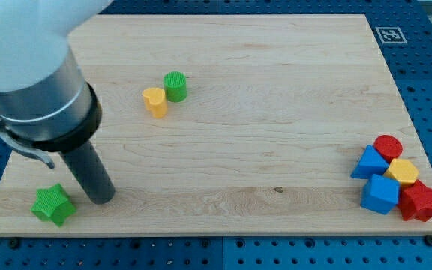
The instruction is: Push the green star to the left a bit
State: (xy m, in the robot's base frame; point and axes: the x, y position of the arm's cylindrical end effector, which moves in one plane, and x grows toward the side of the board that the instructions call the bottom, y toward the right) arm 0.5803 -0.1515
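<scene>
The green star (53,205) lies near the board's bottom left corner. My tip (102,199) rests on the board just to the star's right, a small gap apart from it. The dark rod rises up and to the left from there into the big grey arm body, which hides the board's upper left part.
A yellow heart-like block (155,101) and a green cylinder (175,86) sit touching at upper middle-left. At the bottom right is a cluster: a red cylinder (388,146), a blue triangle-like block (369,162), a yellow hexagon (403,172), a blue cube (380,194), a red star (419,201).
</scene>
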